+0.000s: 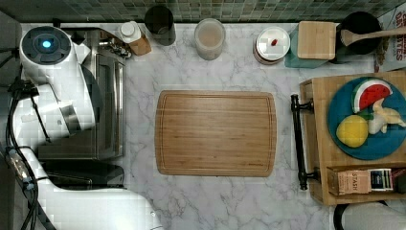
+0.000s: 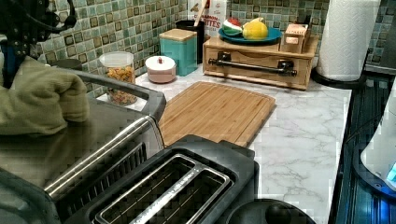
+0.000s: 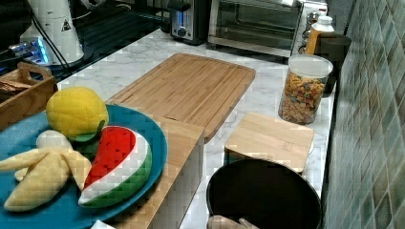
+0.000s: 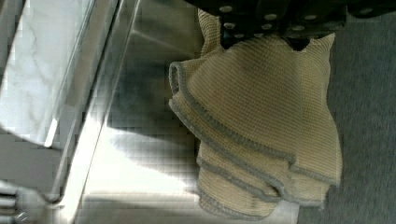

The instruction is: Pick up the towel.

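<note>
The gripper (image 4: 266, 35) is clamped on the towel (image 4: 261, 126), whose folds still rest on the toaster oven (image 2: 88, 154) (steel top gleaming beneath). I'd judge the pick-up nearly done, only a clear raise left.

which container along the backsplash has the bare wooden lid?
The teal canister, square with a flat wooden lid. The cereal jar has a clear lid; the round pink dish a white one.

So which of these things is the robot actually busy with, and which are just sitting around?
Part of the job:
- towel, gripped by the end effector, still resting on the toaster oven

Just lying about:
- cutting board
- black toaster
- cereal jar
- plate of toy fruit
- paper towel roll
</note>
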Robot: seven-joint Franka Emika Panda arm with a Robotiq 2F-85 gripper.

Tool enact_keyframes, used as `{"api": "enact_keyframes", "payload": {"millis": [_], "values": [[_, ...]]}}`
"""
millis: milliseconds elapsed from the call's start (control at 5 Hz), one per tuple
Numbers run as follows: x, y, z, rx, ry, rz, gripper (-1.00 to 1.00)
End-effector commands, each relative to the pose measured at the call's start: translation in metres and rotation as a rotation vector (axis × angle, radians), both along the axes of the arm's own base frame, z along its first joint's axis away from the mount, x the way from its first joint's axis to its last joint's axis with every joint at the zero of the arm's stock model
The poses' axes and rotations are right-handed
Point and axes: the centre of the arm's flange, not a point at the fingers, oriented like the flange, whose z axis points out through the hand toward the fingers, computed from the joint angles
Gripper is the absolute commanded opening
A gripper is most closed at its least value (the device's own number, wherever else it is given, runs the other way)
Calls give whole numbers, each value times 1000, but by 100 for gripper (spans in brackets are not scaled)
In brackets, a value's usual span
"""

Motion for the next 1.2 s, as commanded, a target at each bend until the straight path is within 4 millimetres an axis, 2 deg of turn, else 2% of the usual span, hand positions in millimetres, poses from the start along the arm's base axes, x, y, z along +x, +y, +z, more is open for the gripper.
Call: {"api": "enact_keyframes", "payload": {"millis": [200, 400, 600, 800, 1000, 1200], "values": [[-24, -143, 90, 29, -195, -431, -100], [-38, -198, 96, 28, -211, -555, -100], [-60, -233, 105, -49, -298, -667, -100], [-66, -276, 104, -136, -231, -807, -100], [-61, -319, 105, -213, -154, -934, -100], [-62, -349, 108, -271, -110, -1065, -100]]}}
